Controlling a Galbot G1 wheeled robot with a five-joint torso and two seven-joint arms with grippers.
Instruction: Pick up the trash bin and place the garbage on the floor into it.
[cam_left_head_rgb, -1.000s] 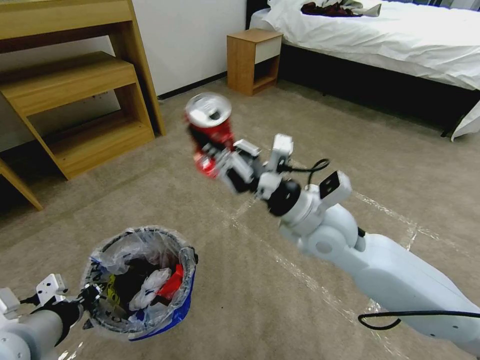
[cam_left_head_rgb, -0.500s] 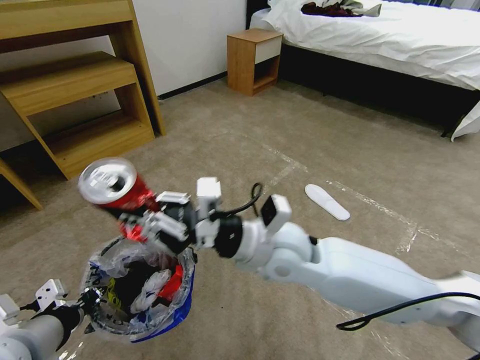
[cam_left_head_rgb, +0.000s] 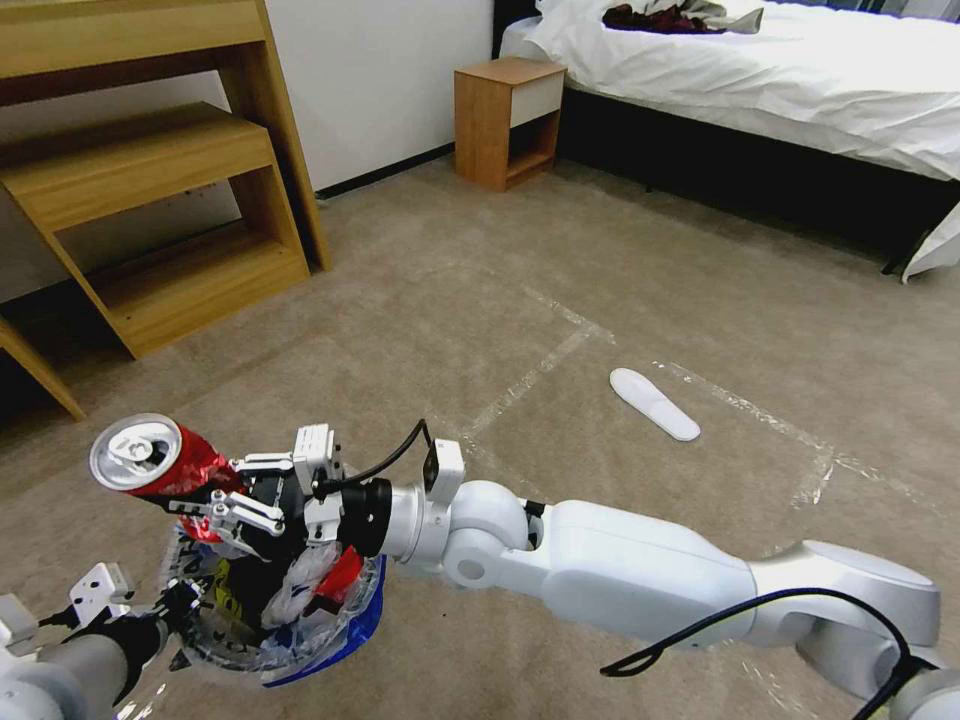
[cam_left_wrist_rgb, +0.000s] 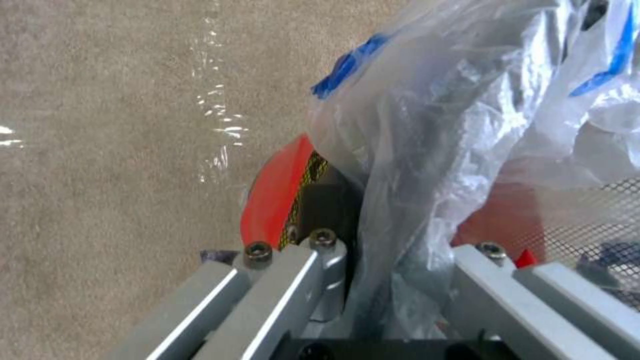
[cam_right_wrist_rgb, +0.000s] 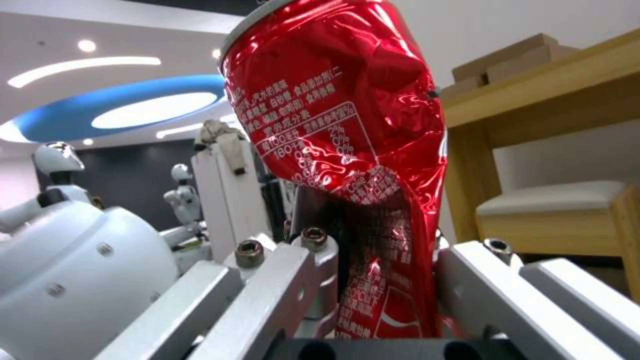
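Red aluminium, dented and crushed, sits clamped in the right gripper: the can is pinched low on its body between both fingers, as the right wrist view shows, with its silver top tilted up and away towards the robot's left; it hangs over the far-left rim of the trash bin, not yet let go.

The left gripper holds that bin off the floor, its fingers closed on the rim with the crinkled clear liner bunched between them; inside the bin I can make out a red piece and some white crumpled material, so part of the garbage looks already collected.

By my reckoning the job is well past its middle but unfinished: this can must be released into the bin, and 1 white insole lies on the carpet well apart from the bin, between the tape strips; whether more litter lies outside the head view I cannot tell.

Against the pictures from 1.0 s and 0.5 s ago, the right arm has swung the can from high over mid-floor across and down to the bin; the insole, hidden behind the arm at first, is now uncovered; bin and left gripper have barely shifted.
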